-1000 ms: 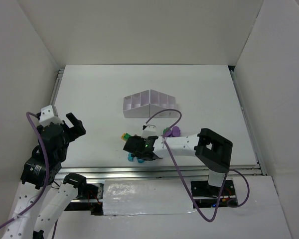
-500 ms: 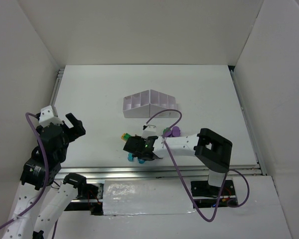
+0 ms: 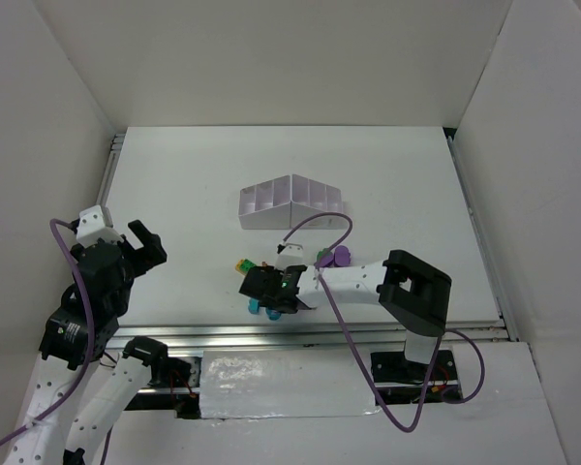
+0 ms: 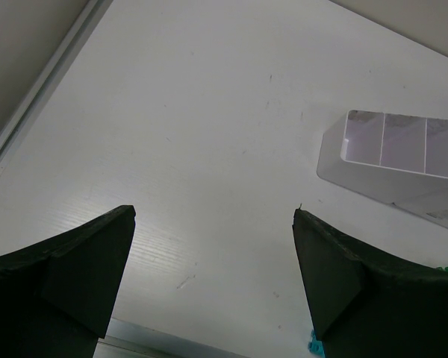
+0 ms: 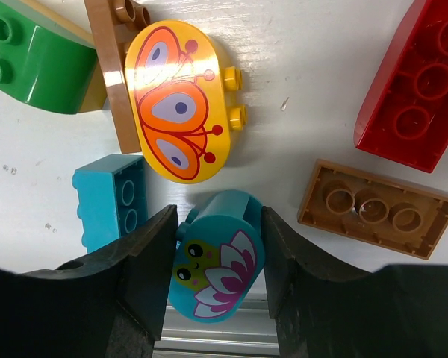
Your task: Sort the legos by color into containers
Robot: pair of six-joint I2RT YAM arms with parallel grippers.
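Observation:
My right gripper [image 3: 267, 294] [image 5: 216, 253] is low over the brick cluster at the table's near edge. It is shut on a teal rounded brick with a frog and flower picture [image 5: 218, 265], with a finger against each side. Around it lie a light blue brick [image 5: 108, 201], a yellow butterfly brick [image 5: 181, 112] on an orange-brown plate [image 5: 112, 82], a green brick [image 5: 37, 56], a red brick [image 5: 418, 89] and a brown plate [image 5: 377, 209]. Purple bricks [image 3: 337, 256] lie by the right arm. The white divided tray [image 3: 290, 201] [image 4: 403, 160] stands farther back. My left gripper [image 3: 143, 244] [image 4: 213, 276] is open and empty, off to the left.
The aluminium rail [image 3: 320, 334] runs along the table's near edge, just below the teal brick. White walls enclose the table on three sides. A purple cable [image 3: 320, 228] loops above the right arm near the tray. A rail [image 4: 37, 97] borders the left side.

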